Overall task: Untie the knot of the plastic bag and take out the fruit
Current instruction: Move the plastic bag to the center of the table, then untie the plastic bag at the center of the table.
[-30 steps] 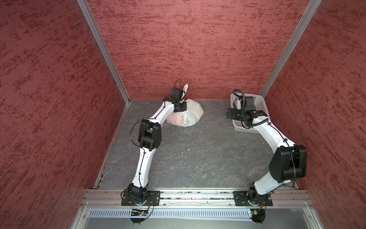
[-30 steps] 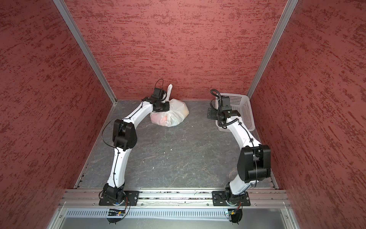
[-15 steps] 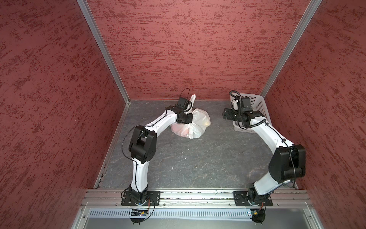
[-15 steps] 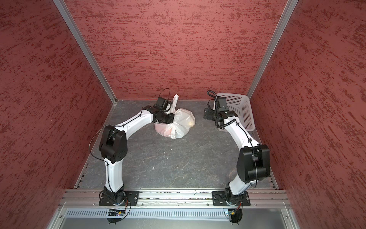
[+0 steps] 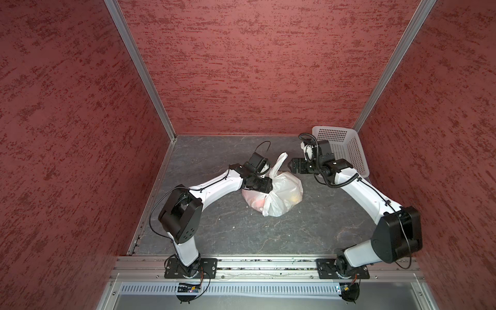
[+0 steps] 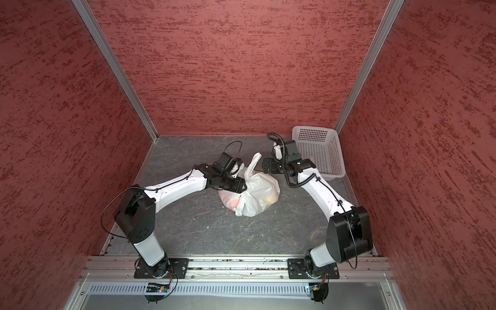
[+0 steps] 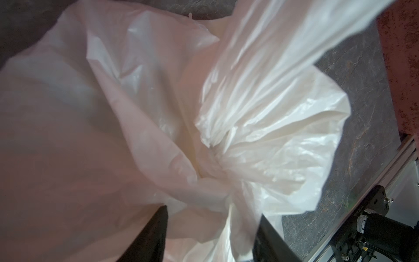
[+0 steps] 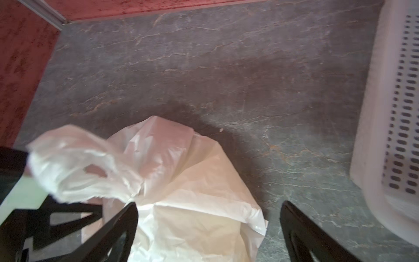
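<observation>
Your plastic bag lies on the bench, near the white basket but apart from it, on the basket's side that faces your left arm. The bag is full and round. The fruit is inside it: you can see a yellow patch and a red-orange patch through the thin plastic, but not which fruit is which.

The knot is tied, a tight bunch on top of the bag. A handle loop sticks up from it and leans a little toward the basket.

Your left gripper is at the knot, on the side of the bag away from the basket. In the left wrist view its fingers stand apart, with loose plastic running between them, not squeezed.

Your right gripper sits between the basket and the bag, close to the handle loop. Its fingers are spread wide and hold nothing. The bag's edge lies under them. You cannot tell whether they touch it.
</observation>
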`<state>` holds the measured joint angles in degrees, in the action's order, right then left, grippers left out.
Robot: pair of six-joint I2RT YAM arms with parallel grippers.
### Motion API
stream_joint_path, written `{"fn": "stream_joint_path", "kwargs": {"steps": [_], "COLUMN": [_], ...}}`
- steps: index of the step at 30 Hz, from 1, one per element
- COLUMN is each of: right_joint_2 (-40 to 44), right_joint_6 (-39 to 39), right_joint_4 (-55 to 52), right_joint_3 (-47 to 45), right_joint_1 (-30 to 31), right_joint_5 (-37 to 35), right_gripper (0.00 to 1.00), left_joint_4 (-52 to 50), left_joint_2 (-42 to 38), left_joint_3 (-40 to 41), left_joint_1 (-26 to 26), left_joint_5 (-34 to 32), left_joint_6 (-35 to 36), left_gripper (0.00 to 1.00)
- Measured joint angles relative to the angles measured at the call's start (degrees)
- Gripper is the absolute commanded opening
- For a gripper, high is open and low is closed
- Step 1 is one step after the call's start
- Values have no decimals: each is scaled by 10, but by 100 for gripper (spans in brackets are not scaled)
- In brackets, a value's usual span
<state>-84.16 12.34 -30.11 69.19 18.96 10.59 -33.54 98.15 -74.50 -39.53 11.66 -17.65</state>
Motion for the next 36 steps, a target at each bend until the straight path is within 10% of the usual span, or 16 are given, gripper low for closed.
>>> {"fn": "stream_joint_path", "kwargs": {"steps": [14, 20, 26, 36], "right_joint_2": [35, -24, -35, -11], "right_joint_6": [-17, -29, -47, -55], "right_joint_4": [3, 9, 14, 17], "right_joint_3": [-71, -70, -70, -74], "right_joint_1": [132, 155, 155, 145], "right_joint_5": [-9, -59, -107, -106], "right_gripper": [90, 59, 0, 0], "left_joint_4": [43, 52, 58, 66], "left_joint_2": [-123, -118, -118, -100], "left_joint_3": [105, 112, 112, 104], "left_joint_1": [45, 44, 40, -8], "left_joint_5": [-11, -10, -10, -5], "left_joint_6": [-3, -3, -3, 47], "left_gripper": [68, 68, 71, 77]}}
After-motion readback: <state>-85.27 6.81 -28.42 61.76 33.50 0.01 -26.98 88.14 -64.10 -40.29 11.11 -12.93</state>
